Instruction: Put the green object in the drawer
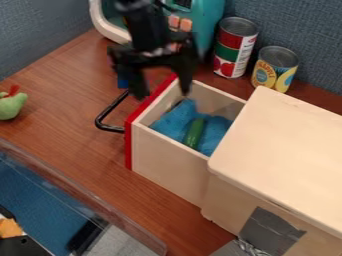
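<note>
Green object [194, 133], slender and cucumber-like, lies within the drawer [167, 157], on crumpled blue cloth [172, 123] that presumably cushions it and keeps it from rolling. Its length slants slightly, upper end toward the right; no part of the pincer touches it. Pincer [162, 93]: released, two fingers well apart and pointing down, nothing between them. It hangs in the upper middle of the frame, over the drawer's red-front end; the outline is blurred, so exact height above the rim cannot be told. Drawer stands pulled out from the pale wooden box [284, 150] at right, which leaves its mouth open for loading from above. Black handle [107, 120] projects from the red front toward the left, where a pull or push could be applied. Judgement: placement looks achieved; the likely remaining step is to lift the pincer clear. If closing were wanted, the fingers should first be away from the front panel, or they might catch it. A second green item, a pear-like toy [10, 105] with a red top, sits on the bench [73, 107] at the left edge; the wording could fit it too, so the reading rests on the drawer's content. Two cans [235, 47] [274, 69] stand upright behind, out of the drawer's path.
</note>
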You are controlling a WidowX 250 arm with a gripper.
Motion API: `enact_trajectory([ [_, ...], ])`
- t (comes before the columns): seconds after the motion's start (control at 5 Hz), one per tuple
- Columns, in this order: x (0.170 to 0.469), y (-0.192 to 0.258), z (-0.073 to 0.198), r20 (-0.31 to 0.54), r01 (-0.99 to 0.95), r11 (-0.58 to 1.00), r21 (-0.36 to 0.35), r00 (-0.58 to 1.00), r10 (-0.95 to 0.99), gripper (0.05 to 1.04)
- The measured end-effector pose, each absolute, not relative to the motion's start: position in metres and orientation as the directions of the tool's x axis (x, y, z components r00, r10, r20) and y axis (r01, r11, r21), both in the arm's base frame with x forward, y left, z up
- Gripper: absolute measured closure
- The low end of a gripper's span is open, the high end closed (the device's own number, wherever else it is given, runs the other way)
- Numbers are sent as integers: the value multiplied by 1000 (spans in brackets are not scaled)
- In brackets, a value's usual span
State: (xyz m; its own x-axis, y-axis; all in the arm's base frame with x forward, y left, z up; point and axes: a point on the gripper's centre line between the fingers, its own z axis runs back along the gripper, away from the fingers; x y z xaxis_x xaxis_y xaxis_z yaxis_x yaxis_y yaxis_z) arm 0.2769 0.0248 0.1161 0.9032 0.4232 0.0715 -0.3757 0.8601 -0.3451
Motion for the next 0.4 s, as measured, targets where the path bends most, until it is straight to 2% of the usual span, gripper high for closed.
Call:
enact_trajectory([
  [0.2, 273, 63, 132, 131, -371, 893, -256, 902, 412, 83],
  [0.4, 261, 91, 137, 117, -400, 905, -147, 901, 417, 83],
])
